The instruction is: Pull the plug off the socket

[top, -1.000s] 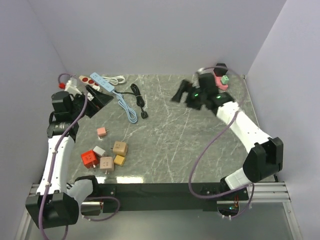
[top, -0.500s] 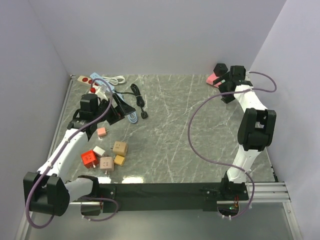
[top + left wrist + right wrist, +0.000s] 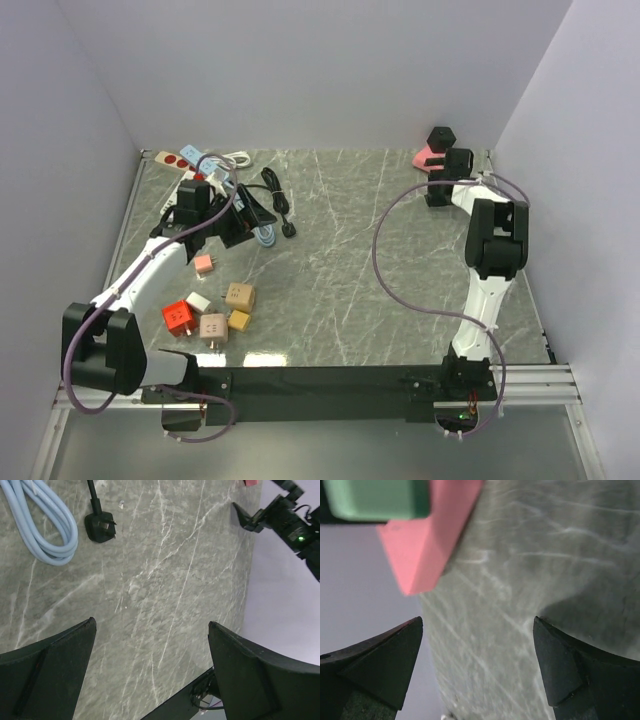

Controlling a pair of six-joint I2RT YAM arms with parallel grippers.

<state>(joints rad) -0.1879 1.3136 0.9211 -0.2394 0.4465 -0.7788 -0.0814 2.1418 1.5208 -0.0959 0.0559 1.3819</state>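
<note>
A pink socket lies at the table's far right corner, with a green plug on it at the top left of the right wrist view. From above only a corner of the pink socket shows; the plug is hidden there. My right gripper is open just short of the socket, touching nothing, and from above the right gripper sits right beside it. My left gripper is open over the back left of the table, and in its own view the left gripper has bare marble between its fingers.
A coiled light-blue cable and a black plug lie ahead of the left gripper. Power strips sit at the back left. Several small cube adapters, one red, lie at the front left. A black block stands behind the socket.
The right arm has swung from the table's middle back into the far right corner, up to the pink socket. The left arm has moved right, over the cables. Both grippers stayed open.
</note>
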